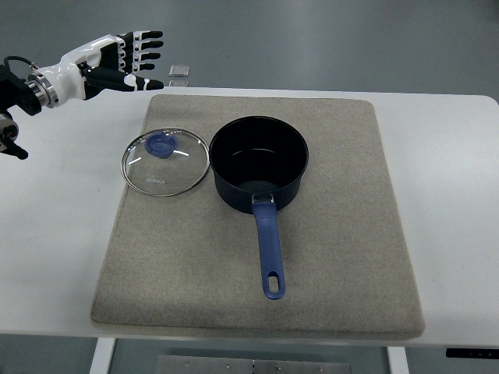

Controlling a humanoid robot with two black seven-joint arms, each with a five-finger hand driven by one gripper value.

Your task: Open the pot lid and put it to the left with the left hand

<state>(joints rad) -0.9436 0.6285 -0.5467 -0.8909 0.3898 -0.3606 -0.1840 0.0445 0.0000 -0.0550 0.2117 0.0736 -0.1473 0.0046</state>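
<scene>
The white-and-black robot left hand (129, 61) hangs over the far left corner of the white bench (54, 226), arm entering from the left edge; fingers spread straight and released, holding nothing. The round glass pot lid with steel rim and blue knob (165, 162) lies flat on the grey felt mat (335, 234), knob up, just left of the dark blue saucepan (259, 162), rims nearly touching but whether they meet cannot be told. The saucepan stands open, dark inside and apparently empty, its blue handle (268, 253) running toward the near edge of the mat; that is the pan's long axis, pointing away from the hand. From the hand, the lid lies nearer the camera and slightly to the right, across the mat's far left corner; the lid is round, so no long axis, and the knob sits off toward its far left side as seen here, the side closest to the hand. The left hand is the only hand in view and clearly the nearer; the right arm does not show. Judgement: the lid is already off and set to the left, so the task looks done or nearly so, with the hand clear of it. Count: one lid, one saucepan, one mat, one hand, and two small pale square objects (179, 72) past the bench's far edge, nature unclear.
</scene>
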